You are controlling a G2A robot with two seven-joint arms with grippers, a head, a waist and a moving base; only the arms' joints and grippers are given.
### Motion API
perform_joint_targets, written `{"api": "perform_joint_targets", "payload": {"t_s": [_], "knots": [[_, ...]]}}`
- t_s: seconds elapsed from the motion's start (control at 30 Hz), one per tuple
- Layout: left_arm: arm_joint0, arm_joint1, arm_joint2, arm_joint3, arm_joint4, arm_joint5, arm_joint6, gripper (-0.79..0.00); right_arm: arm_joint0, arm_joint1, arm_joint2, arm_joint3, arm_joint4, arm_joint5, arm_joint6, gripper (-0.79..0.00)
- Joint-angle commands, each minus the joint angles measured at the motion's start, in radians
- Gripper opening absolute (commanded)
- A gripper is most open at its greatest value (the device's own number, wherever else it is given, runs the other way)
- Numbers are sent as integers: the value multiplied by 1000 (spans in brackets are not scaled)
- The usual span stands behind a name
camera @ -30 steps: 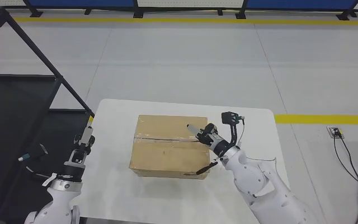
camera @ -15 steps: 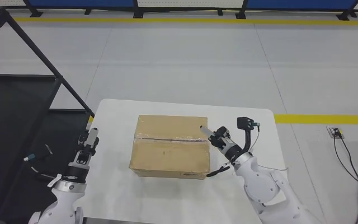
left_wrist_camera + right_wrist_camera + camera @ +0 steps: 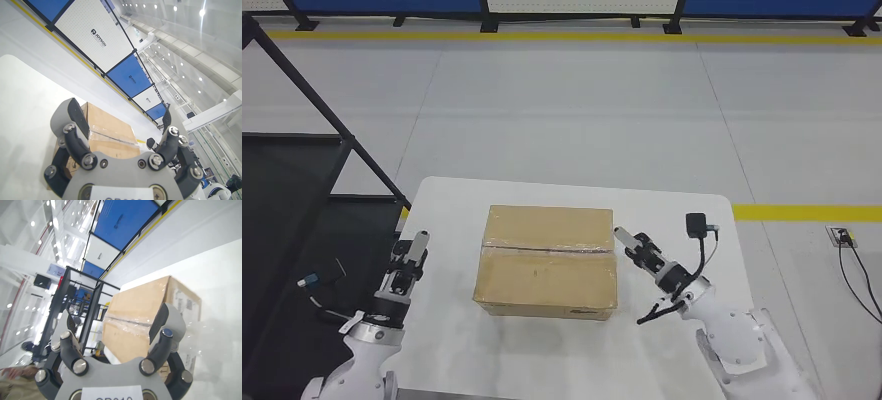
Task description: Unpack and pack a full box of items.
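Taped box shut, a gripper on either side.
We note the cardboard box [image 3: 547,258] sealed at mid-table [image 3: 452,205]. The left gripper [image 3: 414,250] and right gripper [image 3: 631,241] flank it without touching, both with fingers spread wide.

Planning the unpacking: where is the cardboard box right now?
In the top view the closed cardboard box sits centred on the table, between the left pincer and the right pincer.

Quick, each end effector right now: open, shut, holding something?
Left end effector: open, empty, apart from the taped brown cardboard box.
Right end effector: open, empty, at the box's other side.
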Motion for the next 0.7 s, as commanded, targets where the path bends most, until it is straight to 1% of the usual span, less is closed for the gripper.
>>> {"api": "perform_joint_targets", "payload": {"t_s": [0.0, 0.07, 0.17, 0.27, 0.43, 0.67], "knots": [[3, 1, -1, 1, -2, 0, 6, 0, 51, 2, 2, 59, 72, 16, 145, 0], [7, 2, -7, 1, -7, 0, 13, 0, 101, 0, -13, 119, 109, 39, 219, 0], [11, 4, -23, 4, -20, 1, 24, 0, 172, -6, -43, 200, 142, 65, 271, 0], [15, 6, -39, 9, -27, 1, 27, 0, 219, -13, -70, 252, 157, 82, 266, 0], [17, 9, -57, 19, -41, 4, 34, 0, 268, -22, -110, 285, 161, 112, 278, 0], [20, 13, -77, 25, -62, 2, 41, 0, 304, -34, -169, 308, 154, 96, 275, 0]]}}
